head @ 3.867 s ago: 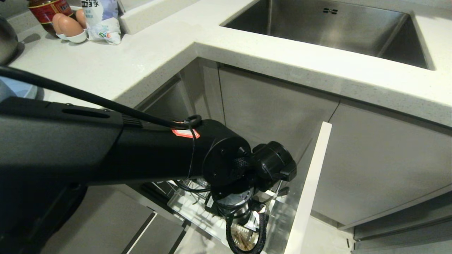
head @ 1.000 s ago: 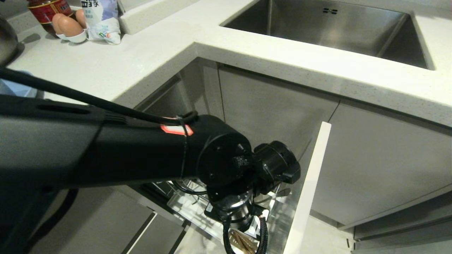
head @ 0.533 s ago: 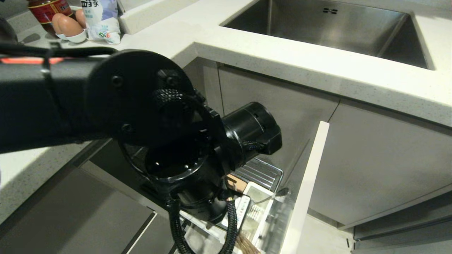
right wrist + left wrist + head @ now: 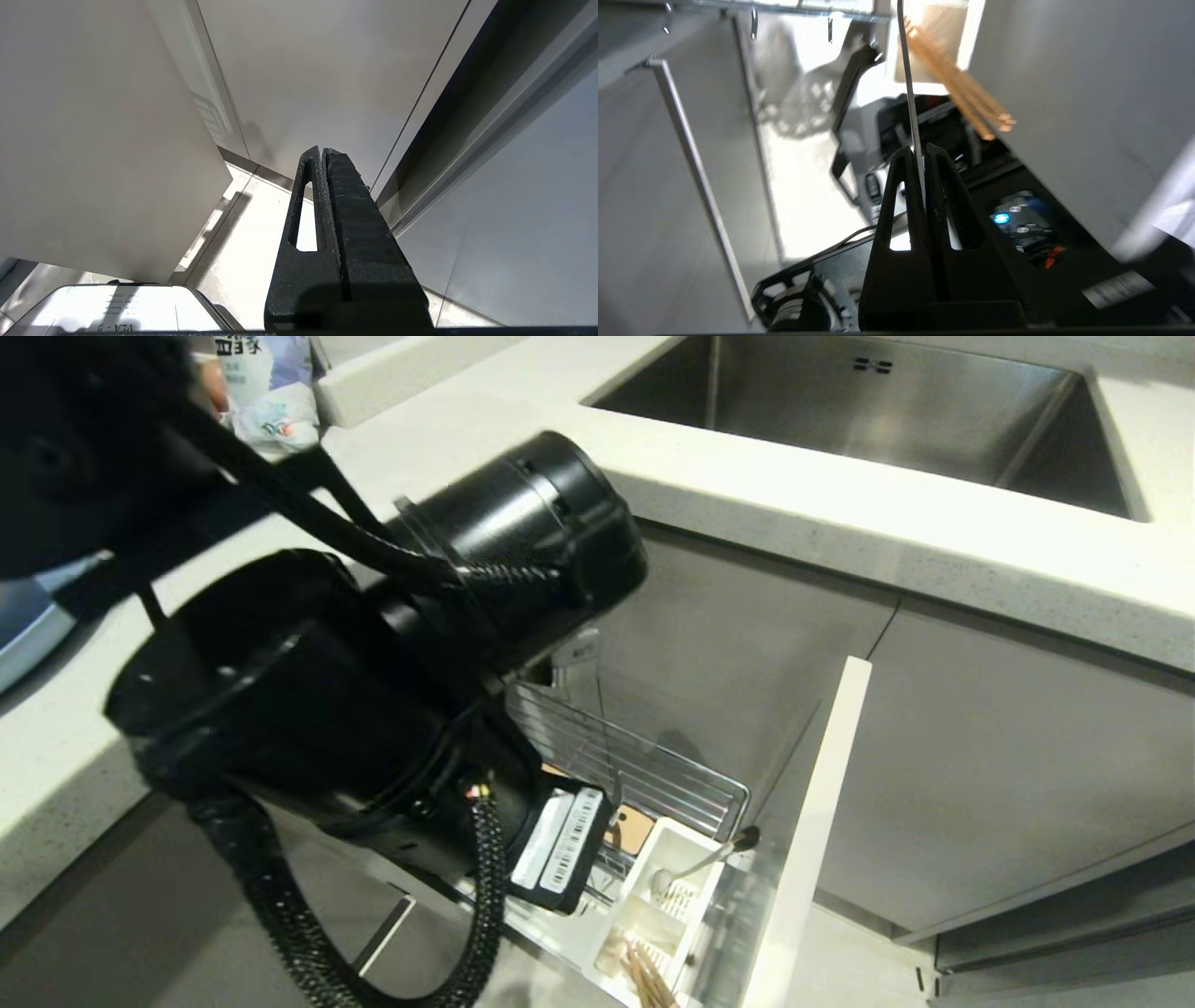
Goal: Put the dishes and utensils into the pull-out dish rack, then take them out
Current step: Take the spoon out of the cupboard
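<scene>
Left claw (image 4: 922, 149): black fingers pressed together. A thin silver rod lines up with their seam, pinched between them. Over the last second the left arm has swung up off the chrome wire pull-out dish rack (image 4: 635, 765), uncovering the rack's white plastic utensil caddy (image 4: 686, 831).

In the caddy's nearest compartment stand several light-brown wooden chopsticks (image 4: 646, 980). One compartment farther lies the silver metal spoon (image 4: 700, 866), placed as before.

The flat grey-white front panel (image 4: 822, 821) stands pulled out. No dish shows in the visible part of the basket.

Right claw (image 4: 322, 150): closed and empty, parked low by the cabinet fronts.

Beyond are the pale speckled worktop (image 4: 840, 513) and the steel sink (image 4: 887, 411).

Judgement: utensils loaded, unloading begun.
</scene>
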You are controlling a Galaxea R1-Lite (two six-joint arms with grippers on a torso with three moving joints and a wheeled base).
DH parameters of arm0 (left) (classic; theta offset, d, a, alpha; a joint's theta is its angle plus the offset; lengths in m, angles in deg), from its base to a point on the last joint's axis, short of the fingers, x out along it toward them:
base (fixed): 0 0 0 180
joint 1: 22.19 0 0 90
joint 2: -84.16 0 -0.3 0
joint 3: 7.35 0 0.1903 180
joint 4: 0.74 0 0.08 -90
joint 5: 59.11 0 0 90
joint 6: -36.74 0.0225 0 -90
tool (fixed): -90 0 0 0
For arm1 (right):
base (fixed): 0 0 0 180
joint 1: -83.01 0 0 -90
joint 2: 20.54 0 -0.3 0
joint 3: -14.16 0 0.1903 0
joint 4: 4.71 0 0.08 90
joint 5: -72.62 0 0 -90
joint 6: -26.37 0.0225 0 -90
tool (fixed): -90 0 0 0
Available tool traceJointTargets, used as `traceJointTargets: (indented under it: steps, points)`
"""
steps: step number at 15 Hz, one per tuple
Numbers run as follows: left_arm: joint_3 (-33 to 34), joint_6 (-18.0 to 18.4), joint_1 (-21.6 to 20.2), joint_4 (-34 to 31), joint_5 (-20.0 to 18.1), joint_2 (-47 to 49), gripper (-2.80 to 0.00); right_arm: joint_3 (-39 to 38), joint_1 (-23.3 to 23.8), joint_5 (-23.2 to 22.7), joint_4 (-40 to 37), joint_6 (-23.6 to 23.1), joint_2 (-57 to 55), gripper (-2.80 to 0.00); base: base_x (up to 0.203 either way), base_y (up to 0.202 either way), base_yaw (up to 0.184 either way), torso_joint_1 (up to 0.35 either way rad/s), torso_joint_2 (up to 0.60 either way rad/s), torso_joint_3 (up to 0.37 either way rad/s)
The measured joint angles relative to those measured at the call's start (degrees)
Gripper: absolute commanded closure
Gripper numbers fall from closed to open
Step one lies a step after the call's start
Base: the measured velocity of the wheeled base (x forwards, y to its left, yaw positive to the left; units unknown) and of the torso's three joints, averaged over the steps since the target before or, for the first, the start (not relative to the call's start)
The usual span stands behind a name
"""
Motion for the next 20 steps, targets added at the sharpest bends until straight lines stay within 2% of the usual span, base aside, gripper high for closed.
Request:
traceJointTargets:
  steps: [2,4,6,9,13,15,20]
  points:
    - [-1.3,-0.1,0.3,0.0,0.5,-3.5,0.00,0.0,0.0,0.0,0.0,0.0,0.0,0.00,0.000,0.000,0.000,0.000,0.00,0.000]
    - [-2.8,-0.1,0.3,0.1,3.1,-7.4,0.00,0.0,0.0,0.0,0.0,0.0,0.0,0.00,0.000,0.000,0.000,0.000,0.00,0.000]
    - [-3.7,0.0,-0.1,1.3,9.3,-11.7,0.00,0.0,0.0,0.0,0.0,0.0,0.0,0.00,0.000,0.000,0.000,0.000,0.00,0.000]
    - [-4.1,0.7,-1.4,7.3,17.8,-18.0,0.00,0.0,0.0,0.0,0.0,0.0,0.0,0.00,0.000,0.000,0.000,0.000,0.00,0.000]
    - [-4.1,3.3,-4.6,14.6,19.5,-24.7,0.00,0.0,0.0,0.0,0.0,0.0,0.0,0.00,0.000,0.000,0.000,0.000,0.00,0.000]
    - [-4.1,5.4,-9.2,15.9,19.5,-26.4,0.00,0.0,0.0,0.0,0.0,0.0,0.0,0.00,0.000,0.000,0.000,0.000,0.00,0.000]
    - [-4.1,13.3,-29.8,18.9,17.9,-29.8,0.00,0.0,0.0,0.0,0.0,0.0,0.0,0.00,0.000,0.000,0.000,0.000,0.00,0.000]
